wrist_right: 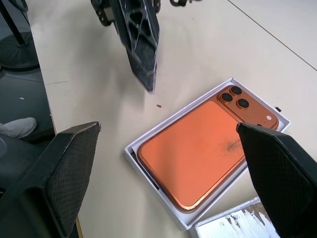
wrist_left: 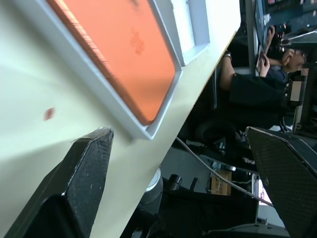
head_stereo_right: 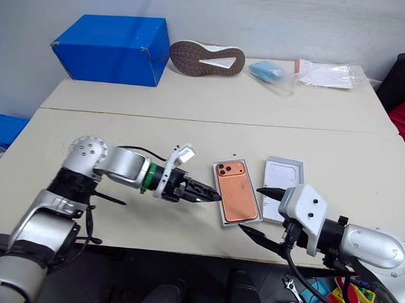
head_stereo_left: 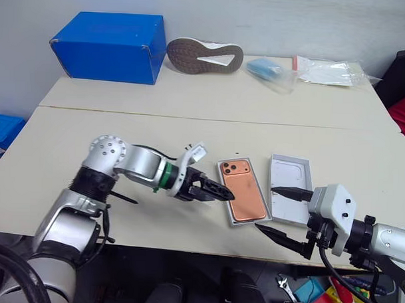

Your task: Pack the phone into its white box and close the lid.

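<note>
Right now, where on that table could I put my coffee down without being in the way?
Best is the bare stretch between the blue box and shoe at the back and the phone in front. Crowded: near the front edge, where both grippers flank the phone's white box and the lid.

Soft, even room light is falling from overhead, leaving faint shadows under both arms on the pale beige table (head_stereo_left: 191,104). The slim orange smartphone (wrist_right: 198,148) is showing a dull sheen; its edge is blurring close up (wrist_left: 119,54).

phone (head_stereo_left: 241,190) lying in the white box (wrist_right: 132,148) near the desk's (head_stereo_left: 123,135) front edge, lid (head_stereo_left: 289,198) just right of it, blue box (head_stereo_left: 110,46) and shoe (head_stereo_left: 204,56) far behind
</note>
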